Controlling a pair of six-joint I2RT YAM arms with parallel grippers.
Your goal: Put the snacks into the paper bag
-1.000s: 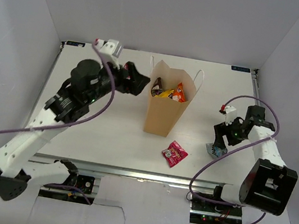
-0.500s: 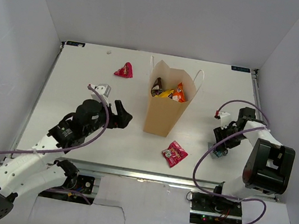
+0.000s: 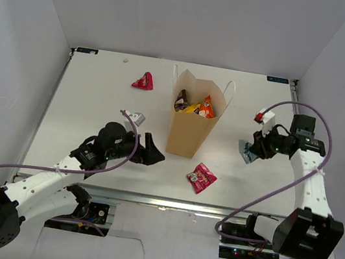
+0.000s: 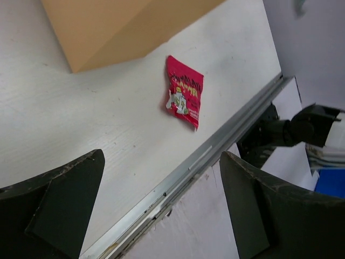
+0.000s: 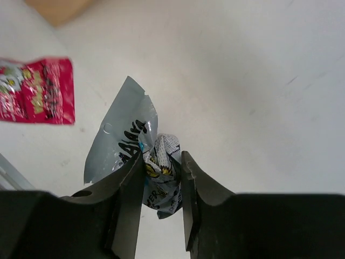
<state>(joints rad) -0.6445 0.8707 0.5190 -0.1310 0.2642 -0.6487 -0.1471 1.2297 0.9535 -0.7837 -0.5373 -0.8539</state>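
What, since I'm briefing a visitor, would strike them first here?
The tan paper bag stands open in the middle, with bright packets showing inside. To its right, the right gripper is shut on a silvery packet. A red packet lies in front of the bag, and the open left gripper is to that packet's left.

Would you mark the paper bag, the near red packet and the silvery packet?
paper bag [image 3: 187, 137]: top external view, front wall.
near red packet [image 4: 184, 94]: left wrist view, printed face.
silvery packet [image 5: 119, 135]: right wrist view, upper flap.
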